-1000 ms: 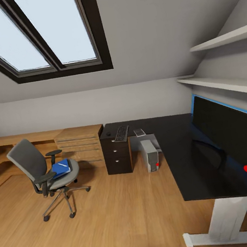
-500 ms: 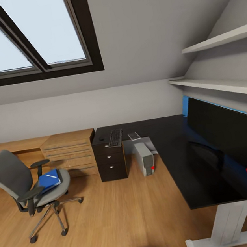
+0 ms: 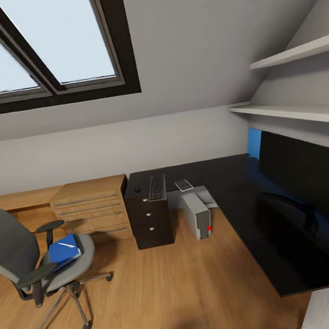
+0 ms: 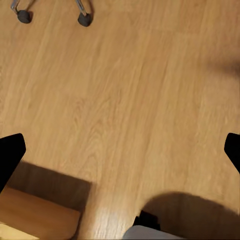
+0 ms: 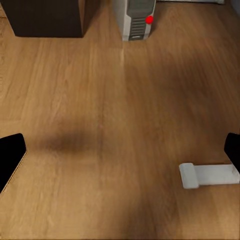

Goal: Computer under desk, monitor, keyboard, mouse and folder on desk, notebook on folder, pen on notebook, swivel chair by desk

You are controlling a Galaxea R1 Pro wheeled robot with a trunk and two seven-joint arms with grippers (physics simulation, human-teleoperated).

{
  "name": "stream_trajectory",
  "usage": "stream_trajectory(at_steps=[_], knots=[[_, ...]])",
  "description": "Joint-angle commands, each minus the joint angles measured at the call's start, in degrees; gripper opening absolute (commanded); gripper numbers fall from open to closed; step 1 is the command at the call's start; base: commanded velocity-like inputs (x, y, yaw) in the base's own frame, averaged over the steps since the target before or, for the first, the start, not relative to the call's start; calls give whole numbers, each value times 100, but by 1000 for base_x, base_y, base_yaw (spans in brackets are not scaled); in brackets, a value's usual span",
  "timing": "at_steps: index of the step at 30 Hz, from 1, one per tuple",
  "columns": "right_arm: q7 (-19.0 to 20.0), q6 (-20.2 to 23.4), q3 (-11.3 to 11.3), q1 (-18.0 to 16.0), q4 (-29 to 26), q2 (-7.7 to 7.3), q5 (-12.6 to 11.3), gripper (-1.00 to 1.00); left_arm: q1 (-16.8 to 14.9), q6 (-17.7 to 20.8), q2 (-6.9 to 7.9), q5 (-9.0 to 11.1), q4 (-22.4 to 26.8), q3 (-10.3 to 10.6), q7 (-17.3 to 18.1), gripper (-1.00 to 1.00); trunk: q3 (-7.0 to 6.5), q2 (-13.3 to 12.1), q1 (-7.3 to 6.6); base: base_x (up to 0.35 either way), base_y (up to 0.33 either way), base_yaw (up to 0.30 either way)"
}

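Folder (image 3: pixel 64 250) is the item we take up first: blue, flat, lying on the seat of the swivel chair (image 3: pixel 39 260) at lower left of the head frame, with a thin white pen (image 3: pixel 66 244) across its top.

Starting from the claws: in the left wrist view the left gripper (image 4: pixel 120 150) shows as two dark fingertips at the frame's side edges, set wide apart, nothing between them but plank floor (image 4: pixel 125 100); two chair castors sit at that frame's upper left. The right gripper (image 5: pixel 120 152) is likewise spread and empty; its view takes in the computer (image 5: pixel 137 17) at top centre with its red dot, and a white desk foot (image 5: pixel 207 175) at lower right.

Outward, head view: the desk (image 3: pixel 233 196) runs from centre to the right edge. The keyboard (image 3: pixel 156 187) lies on the black drawer end at centre, the mouse (image 3: pixel 137 189) just beside it. A small pale flat item near the keyboard may be the notebook (image 3: pixel 183 185); too small to be sure. The monitor (image 3: pixel 316 183) stands at far right on the desk. The computer stands on the floor under the desk.

Handling, our judgement: the folder is light, thin and likely to flex; the pen can roll off if it tilts. We would lift the pen first, then pinch the folder at one edge.
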State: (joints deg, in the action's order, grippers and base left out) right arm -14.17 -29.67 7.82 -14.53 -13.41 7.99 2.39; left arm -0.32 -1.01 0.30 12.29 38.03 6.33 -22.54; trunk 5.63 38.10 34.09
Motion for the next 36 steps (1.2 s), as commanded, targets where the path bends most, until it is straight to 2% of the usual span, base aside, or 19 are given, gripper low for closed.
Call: stream_trajectory(at_steps=[1,8,15,36], knots=[[-60,-3,36,-6,5,0,25,100,-3,-12,-4,53,-29,38,-41,100,9,7,5,270,224,4],[-60,-3,36,-6,5,0,23,100,-3,-13,-21,46,-91,43,-40,100,9,7,5,278,211,171],[-60,-3,36,-6,5,-8,25,100,-3,-19,-22,45,-93,48,-37,100,9,7,5,312,119,37],[-57,-3,27,-6,5,-23,44,100,-3,-163,-22,30,-95,67,-39,100,9,7,5,320,31,1]])
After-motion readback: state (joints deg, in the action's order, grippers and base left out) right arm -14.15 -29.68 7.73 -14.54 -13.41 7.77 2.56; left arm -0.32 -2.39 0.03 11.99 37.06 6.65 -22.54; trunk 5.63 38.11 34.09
